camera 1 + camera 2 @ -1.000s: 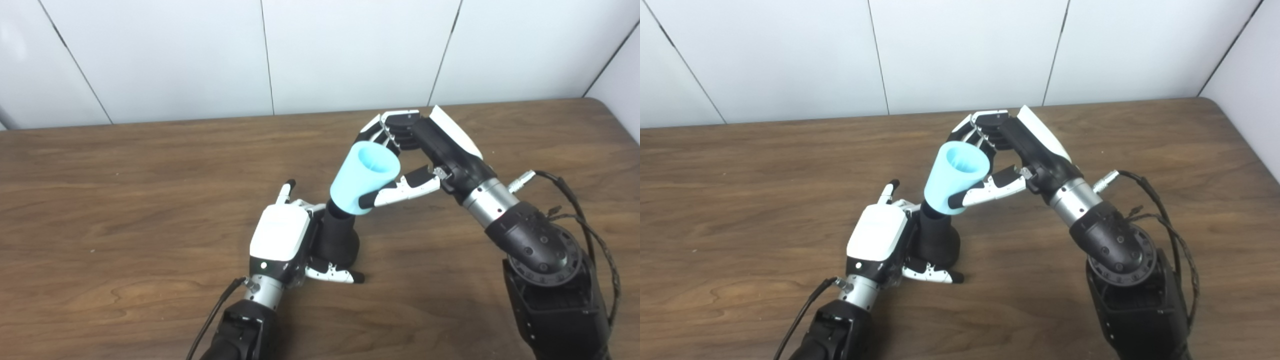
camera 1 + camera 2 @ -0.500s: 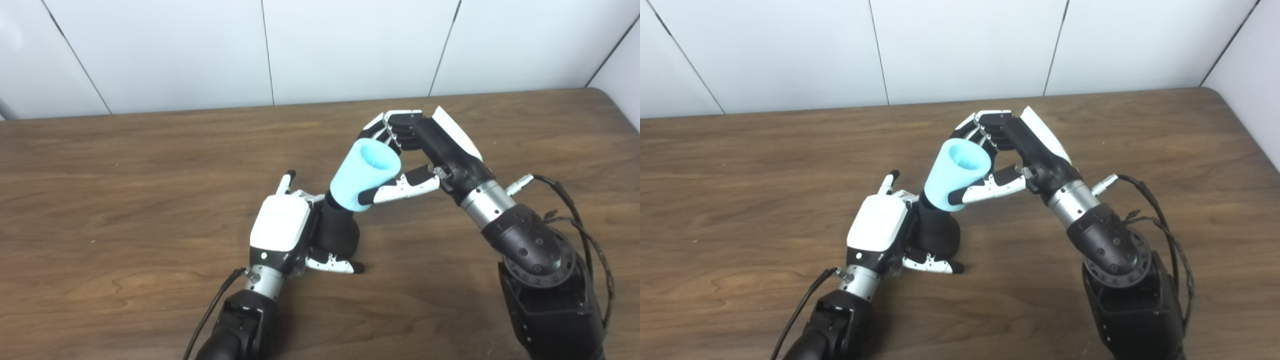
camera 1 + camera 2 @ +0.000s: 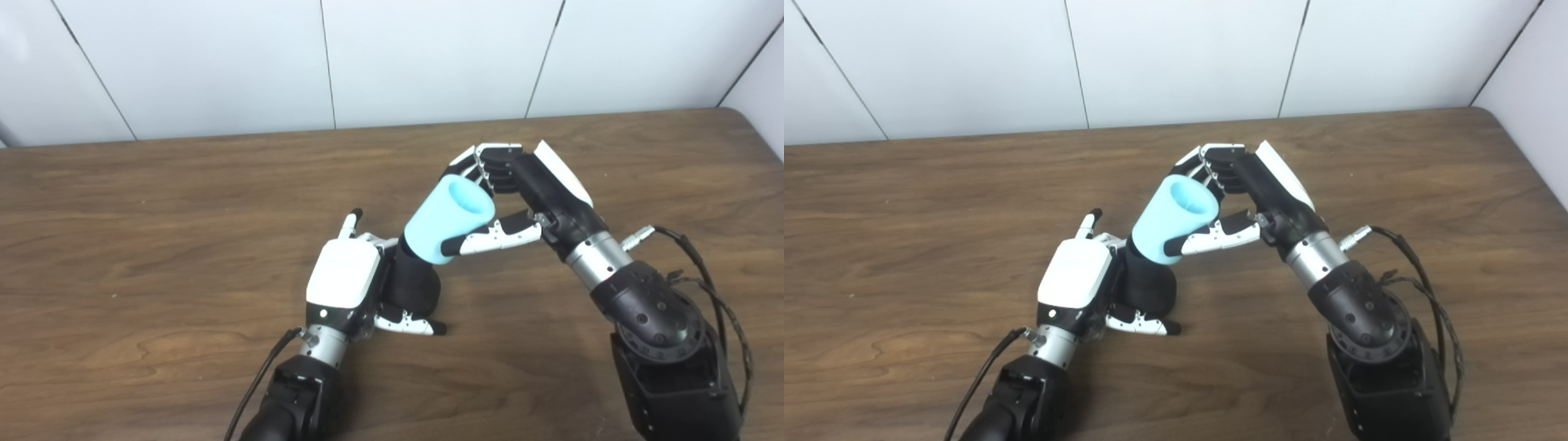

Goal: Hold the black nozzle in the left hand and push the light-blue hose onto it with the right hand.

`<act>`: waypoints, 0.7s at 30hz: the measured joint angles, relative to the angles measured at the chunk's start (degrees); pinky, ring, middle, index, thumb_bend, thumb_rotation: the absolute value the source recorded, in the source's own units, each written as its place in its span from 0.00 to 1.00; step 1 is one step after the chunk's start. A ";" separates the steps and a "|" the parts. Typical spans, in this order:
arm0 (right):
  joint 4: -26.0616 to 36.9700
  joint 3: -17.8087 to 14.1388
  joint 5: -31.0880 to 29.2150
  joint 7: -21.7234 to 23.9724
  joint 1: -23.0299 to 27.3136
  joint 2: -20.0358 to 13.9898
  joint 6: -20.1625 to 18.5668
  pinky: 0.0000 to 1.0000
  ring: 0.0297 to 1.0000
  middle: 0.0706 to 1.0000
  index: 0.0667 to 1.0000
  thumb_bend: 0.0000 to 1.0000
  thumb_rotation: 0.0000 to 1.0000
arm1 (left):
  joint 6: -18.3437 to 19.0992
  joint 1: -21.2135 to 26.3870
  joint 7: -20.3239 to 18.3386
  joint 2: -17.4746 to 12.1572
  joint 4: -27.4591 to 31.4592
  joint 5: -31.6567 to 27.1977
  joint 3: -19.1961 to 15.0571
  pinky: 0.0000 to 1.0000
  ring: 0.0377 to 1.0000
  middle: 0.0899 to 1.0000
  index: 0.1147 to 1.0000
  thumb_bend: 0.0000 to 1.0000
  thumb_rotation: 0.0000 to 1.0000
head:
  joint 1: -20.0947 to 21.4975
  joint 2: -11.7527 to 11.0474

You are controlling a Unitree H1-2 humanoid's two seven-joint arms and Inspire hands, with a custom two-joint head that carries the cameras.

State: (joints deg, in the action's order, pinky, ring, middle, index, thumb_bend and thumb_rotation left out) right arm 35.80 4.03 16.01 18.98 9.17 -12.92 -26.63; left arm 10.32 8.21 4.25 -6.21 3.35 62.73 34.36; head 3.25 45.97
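My left hand (image 3: 346,288) is shut on the black nozzle (image 3: 411,283), which stands on the wooden table (image 3: 153,214) near the middle. My right hand (image 3: 508,196) is shut on the light-blue hose (image 3: 447,218), a short flared tube. The hose's lower end sits over the nozzle's top and the hose leans up to the right, its open mouth facing my right palm. The same pair shows in the right eye view: nozzle (image 3: 1145,285), hose (image 3: 1176,219). The joint between hose and nozzle is partly hidden by the hose.
A white panelled wall (image 3: 392,61) runs behind the table's far edge. My right forearm (image 3: 649,312) with loose black cables (image 3: 716,269) lies over the table's right front part.
The camera tilted slightly at first. Since then my right hand has tipped the hose further over to the right and a little lower on the nozzle. My left hand has stayed put.
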 measured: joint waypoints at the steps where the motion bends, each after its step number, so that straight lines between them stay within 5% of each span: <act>1: -0.06 0.04 -0.30 -0.07 -0.06 0.19 0.00 0.27 0.32 0.39 0.50 0.52 0.00 | 0.00 0.00 0.00 0.01 -0.01 0.00 0.00 1.00 0.67 0.46 0.41 0.52 0.00 | 0.00 0.00; 21: -1.55 2.95 -0.58 -2.44 0.92 2.28 0.00 0.27 0.31 0.38 0.50 0.52 0.00 | 0.33 0.22 -0.25 0.04 -0.06 0.46 0.63 1.00 0.68 0.46 0.40 0.52 0.00 | -0.62 0.18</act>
State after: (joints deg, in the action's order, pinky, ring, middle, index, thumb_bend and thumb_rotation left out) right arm 34.25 6.99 15.43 16.54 10.09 -10.64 -26.63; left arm 10.65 8.44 4.00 -6.17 3.30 63.20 34.99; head 2.64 46.14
